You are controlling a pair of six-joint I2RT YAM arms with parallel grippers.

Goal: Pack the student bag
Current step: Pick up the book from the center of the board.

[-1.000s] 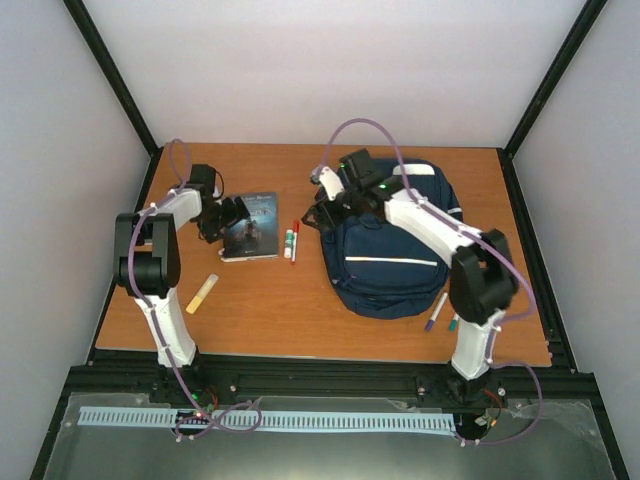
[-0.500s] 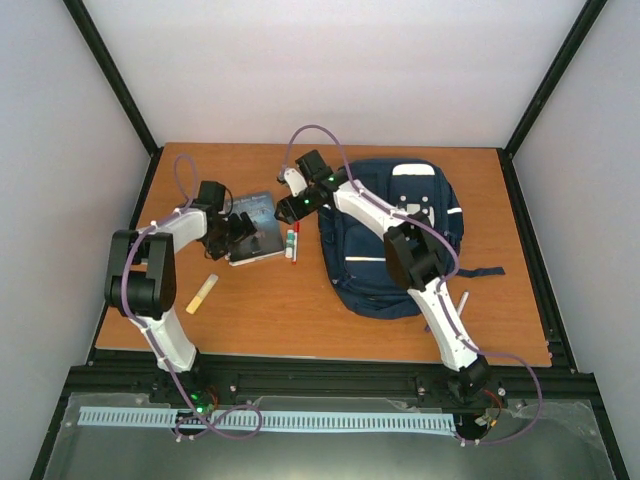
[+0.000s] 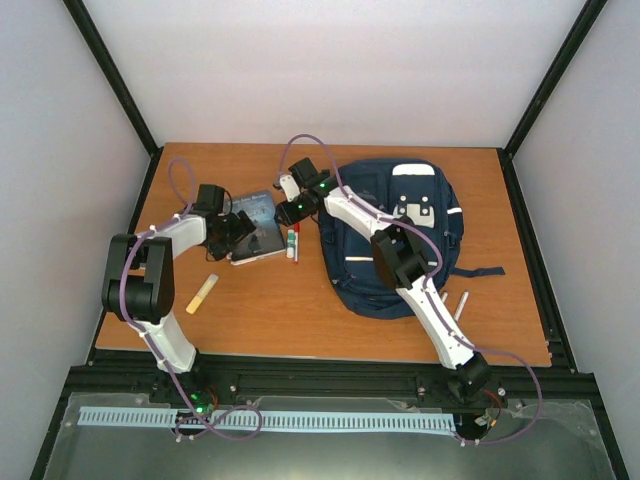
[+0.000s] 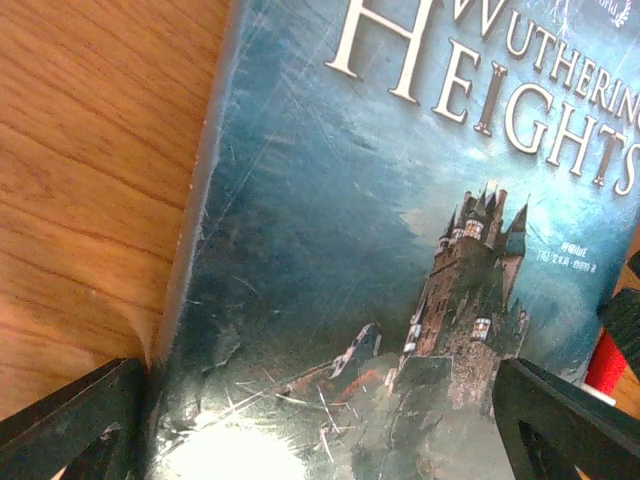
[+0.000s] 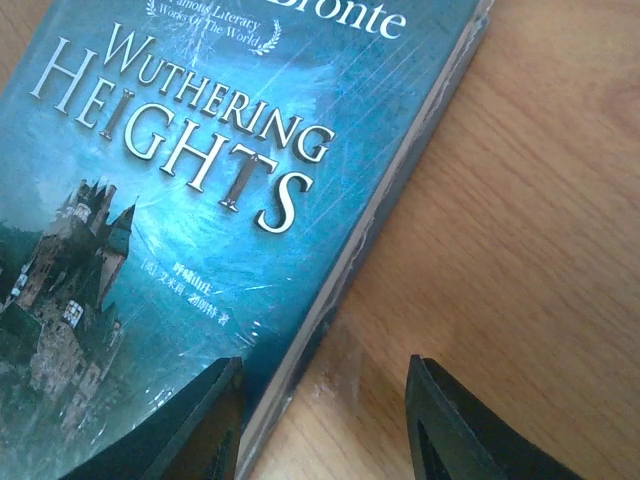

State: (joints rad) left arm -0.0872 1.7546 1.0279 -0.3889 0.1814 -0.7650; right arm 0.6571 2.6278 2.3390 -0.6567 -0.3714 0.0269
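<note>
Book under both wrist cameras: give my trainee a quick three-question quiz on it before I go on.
1. True or false: the book is already inside the student bag.
2. Which title shows on its cover? A) Wuthering Heights B) Jane Eyre C) Emma
3. Fill in: the left gripper stands ___ at the book's edge.
Key: 1 false; 2 A; 3 open.
</note>
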